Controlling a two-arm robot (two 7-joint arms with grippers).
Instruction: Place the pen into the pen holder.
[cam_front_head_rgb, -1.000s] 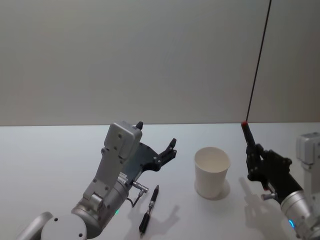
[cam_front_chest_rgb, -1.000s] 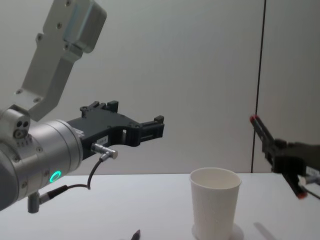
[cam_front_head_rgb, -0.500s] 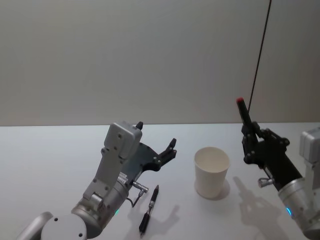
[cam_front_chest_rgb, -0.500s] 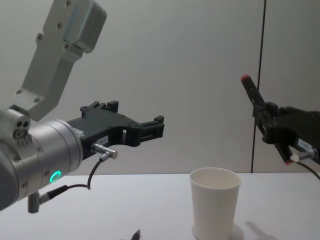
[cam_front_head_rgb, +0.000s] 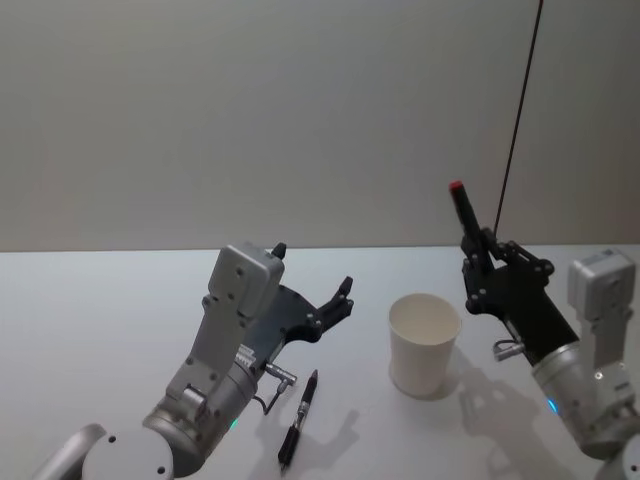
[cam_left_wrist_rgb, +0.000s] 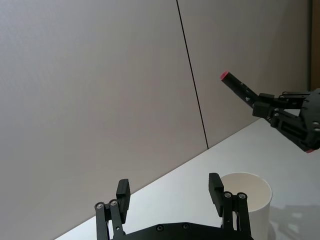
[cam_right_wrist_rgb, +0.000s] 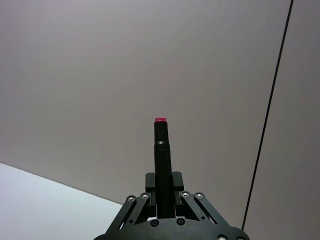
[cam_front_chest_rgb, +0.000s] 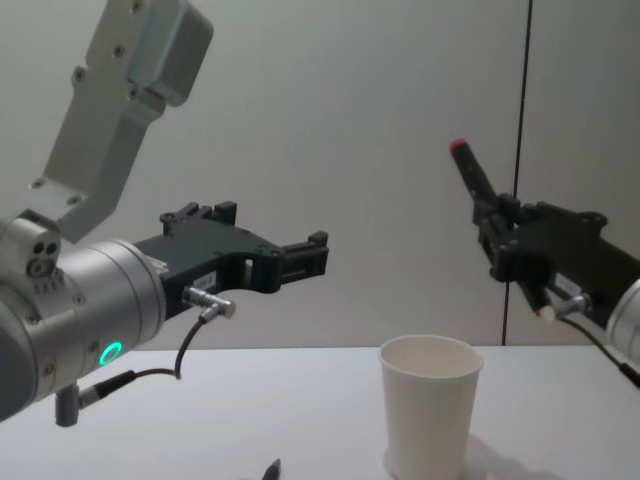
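Note:
A black pen (cam_front_head_rgb: 464, 218) (cam_front_chest_rgb: 472, 175) (cam_right_wrist_rgb: 161, 150) with a red end stands tilted in the air, its red end up. My right gripper (cam_front_head_rgb: 478, 262) (cam_front_chest_rgb: 497, 225) (cam_right_wrist_rgb: 161, 182) is shut on it, above and just right of the pen holder (cam_front_head_rgb: 424, 345) (cam_front_chest_rgb: 430, 410) (cam_left_wrist_rgb: 247, 195). This white paper cup stands upright on the table. My left gripper (cam_front_head_rgb: 313, 268) (cam_front_chest_rgb: 275, 225) (cam_left_wrist_rgb: 169, 182) hangs open to the cup's left, with nothing in it. The left wrist view shows the held pen (cam_left_wrist_rgb: 235, 85) beyond the cup.
A second black pen (cam_front_head_rgb: 300, 420) (cam_front_chest_rgb: 272, 467) lies on the white table (cam_front_head_rgb: 90, 320) below my left gripper, left of the cup. A grey wall with a thin dark vertical seam (cam_front_head_rgb: 518, 110) stands behind.
My right gripper has risen and moved left with the pen, from beside the cup at about rim height to above its right side. The left arm has not moved.

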